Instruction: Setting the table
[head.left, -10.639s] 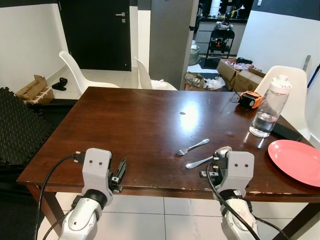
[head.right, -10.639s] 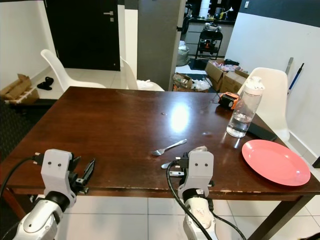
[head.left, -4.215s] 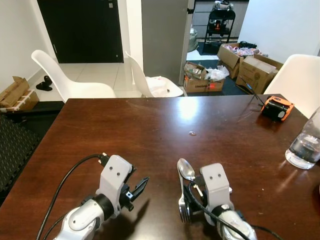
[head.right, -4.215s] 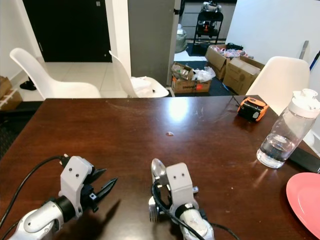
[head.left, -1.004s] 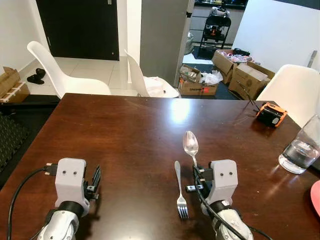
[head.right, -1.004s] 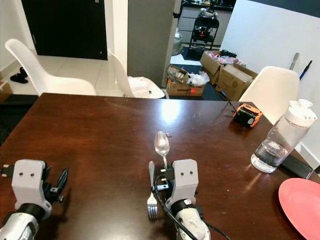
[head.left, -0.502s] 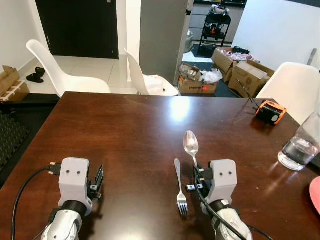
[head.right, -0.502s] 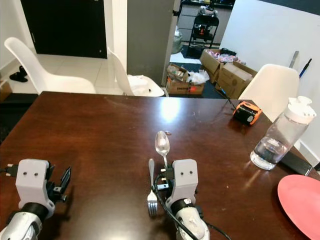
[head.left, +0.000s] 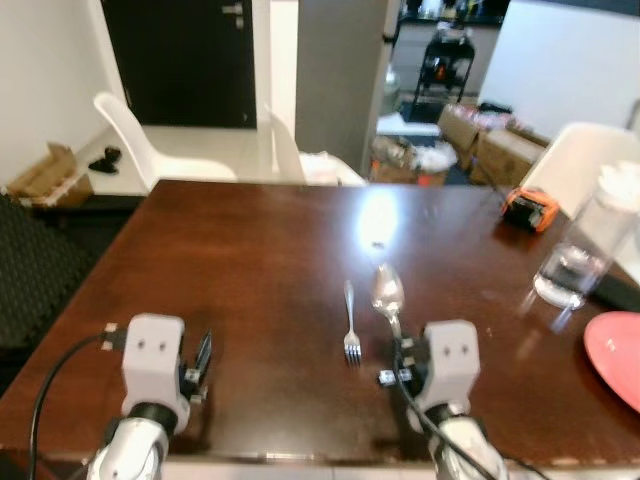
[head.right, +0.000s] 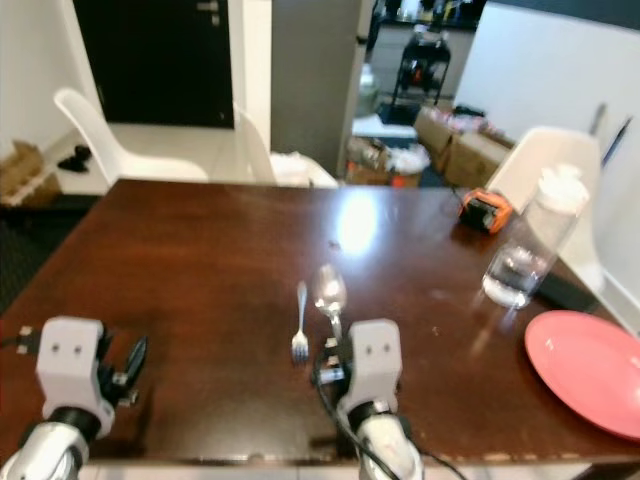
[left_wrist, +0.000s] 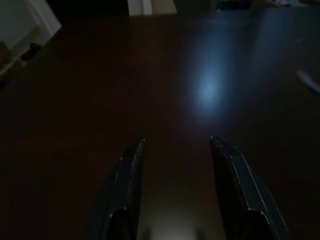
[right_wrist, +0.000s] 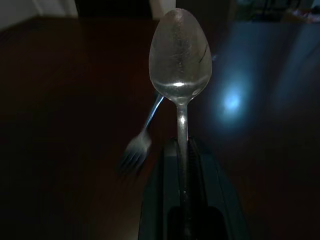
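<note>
My right gripper (right_wrist: 182, 147) is shut on the handle of a silver spoon (right_wrist: 180, 55), which points forward with its bowl raised over the dark wooden table (head.left: 250, 260). A silver fork (head.left: 350, 322) lies flat on the table just left of the spoon (head.left: 387, 292), tines toward me, apart from the gripper (head.left: 398, 348). A pink plate (head.right: 590, 370) rests at the table's right edge. My left gripper (left_wrist: 176, 141) hovers low over bare table at the near left, open, with nothing between its fingers.
A clear water bottle (head.right: 525, 240) and an orange tape measure (head.right: 481, 213) stand at the far right of the table. White chairs (head.left: 150, 150) sit beyond the far side and one stands at the right. Cardboard boxes lie on the floor behind.
The whole picture has shifted and blurred, so the camera has moved back; the table's near edge now shows. The spoon and right gripper sit further back relative to the fork.
</note>
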